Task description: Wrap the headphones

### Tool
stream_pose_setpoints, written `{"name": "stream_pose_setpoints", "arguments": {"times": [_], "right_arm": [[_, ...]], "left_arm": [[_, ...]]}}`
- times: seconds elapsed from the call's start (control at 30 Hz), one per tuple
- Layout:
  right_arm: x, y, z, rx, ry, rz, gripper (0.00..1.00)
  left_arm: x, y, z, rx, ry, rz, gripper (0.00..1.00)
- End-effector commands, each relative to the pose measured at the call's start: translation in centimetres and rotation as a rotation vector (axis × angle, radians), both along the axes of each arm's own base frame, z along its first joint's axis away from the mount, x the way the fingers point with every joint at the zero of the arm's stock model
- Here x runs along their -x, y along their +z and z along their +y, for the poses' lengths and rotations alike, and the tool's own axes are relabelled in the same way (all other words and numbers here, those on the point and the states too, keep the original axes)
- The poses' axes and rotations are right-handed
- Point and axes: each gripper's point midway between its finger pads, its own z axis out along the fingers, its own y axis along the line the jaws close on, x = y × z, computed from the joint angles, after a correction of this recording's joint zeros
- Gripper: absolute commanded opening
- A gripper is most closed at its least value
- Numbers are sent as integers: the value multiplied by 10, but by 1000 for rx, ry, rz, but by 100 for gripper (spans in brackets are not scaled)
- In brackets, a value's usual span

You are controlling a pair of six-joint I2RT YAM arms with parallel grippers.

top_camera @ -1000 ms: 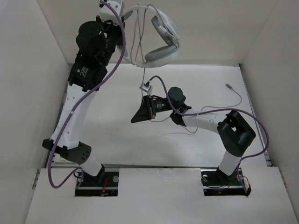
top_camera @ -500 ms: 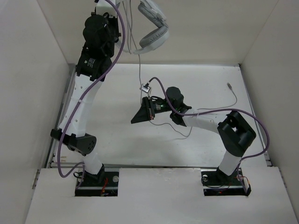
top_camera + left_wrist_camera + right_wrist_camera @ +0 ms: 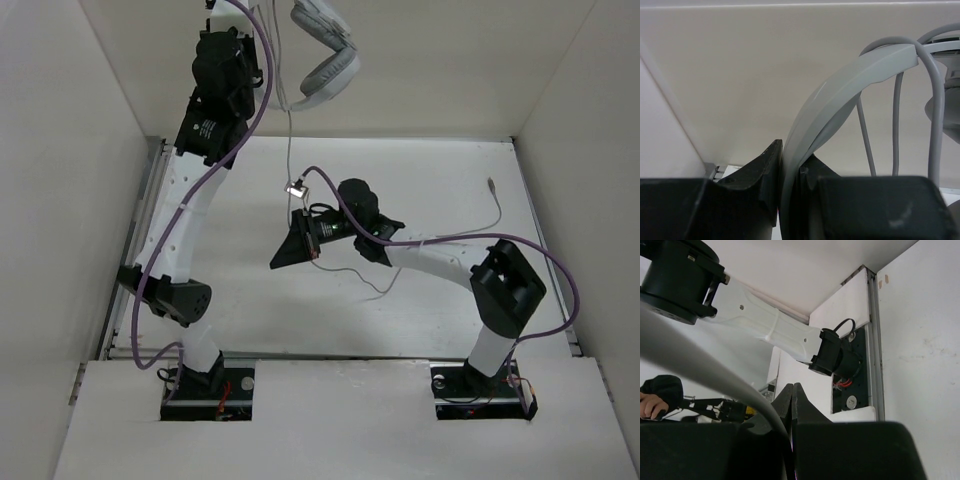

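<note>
Our left gripper (image 3: pixel 790 172) clamps the headband (image 3: pixel 840 85), lifting the headphones (image 3: pixel 325 50) high by the back wall (image 3: pixel 450 60). Our right gripper (image 3: pixel 792 400) pinches the cable (image 3: pixel 288 140) over the middle of the table (image 3: pixel 250 300), well apart from the side walls. The plug (image 3: pixel 491 184) lies near the right wall (image 3: pixel 590 150).

We see a robotics lab test cell. Plain white walls (image 3: pixel 70 180) box in a white table (image 3: pixel 450 190) on the left, right and far sides. A left arm (image 3: pixel 175 240) and a right arm (image 3: pixel 440 262) stand bolted on black plates (image 3: pixel 240 390) at its near edge, with purple cables (image 3: pixel 572 290) looped along them.
</note>
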Motion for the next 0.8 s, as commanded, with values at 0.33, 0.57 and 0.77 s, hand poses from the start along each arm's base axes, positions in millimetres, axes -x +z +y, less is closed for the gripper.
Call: {"name": "stream_pose_setpoints", "arguments": {"times": [0.33, 0.57, 0.77], "right_arm": [[-15, 69, -30, 60, -70, -490, 5], [-80, 93, -82, 294, -270, -1017, 7], [-129, 106, -125, 510, -415, -1326, 6]], "left_arm": [[-19, -23, 40, -1, 156, -44, 0], [-18, -103, 12, -154, 103, 130, 0], [6, -156, -27, -244, -19, 235, 0]]}}
